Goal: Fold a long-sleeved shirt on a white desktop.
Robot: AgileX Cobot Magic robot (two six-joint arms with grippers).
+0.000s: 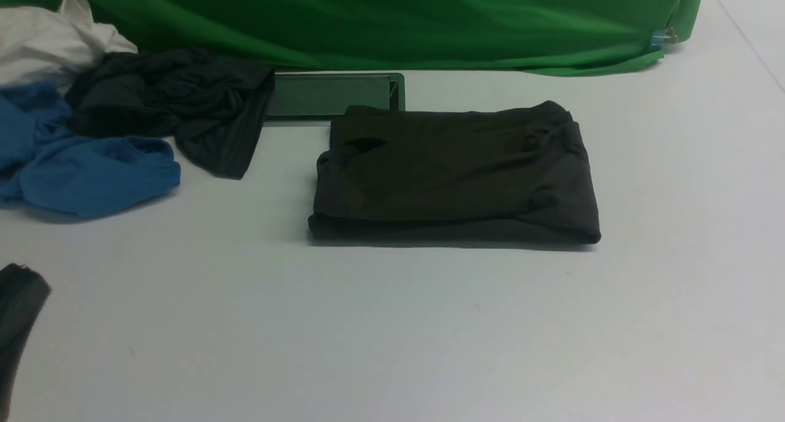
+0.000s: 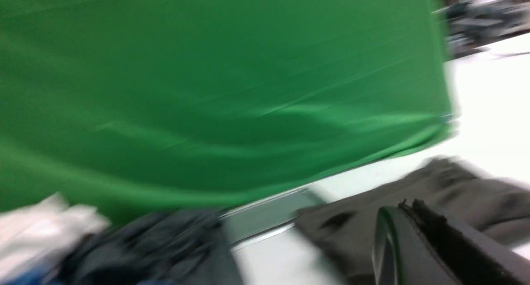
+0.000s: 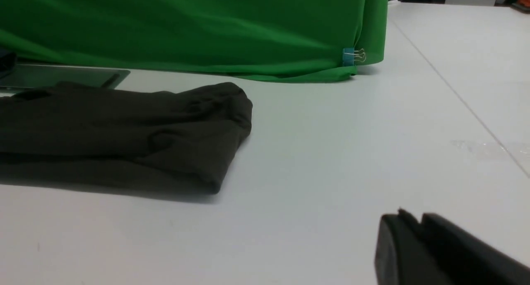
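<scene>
Looking forward from between my arms, I see the long-sleeved shirt [image 1: 454, 173] lying folded into a thick rectangular bundle on the white tabletop [image 1: 392, 330], roughly centred and a little to the right. Its far left corner overlaps the edge of the grey-framed flat panel lying on the surface just in front of the green backdrop [image 1: 380, 20]. No logo or neck label shows on the faces I can see.

To the left, well apart from the shirt, sits a loose heap: a blacker garment [image 1: 178, 106], a blue garment [image 1: 86, 164] nearer me, and a white cloth [image 1: 49, 38] at the back. A small blue clip [image 1: 659, 40] pins the backdrop's right corner.

My left end effector [image 2: 418, 235] appears in its wrist view, which is blurred; the two dark fingers sit pressed together with nothing between them, so I read it as closed and empty. It hangs well away from the shirt. A dark sliver at the front view's lower left edge is likely part of that arm.

My right end effector [image 3: 414, 235] shows in its wrist view low above bare tabletop, well away from the shirt's right end. Its fingers stand nearly together with only a thin seam between them, holding nothing.
</scene>
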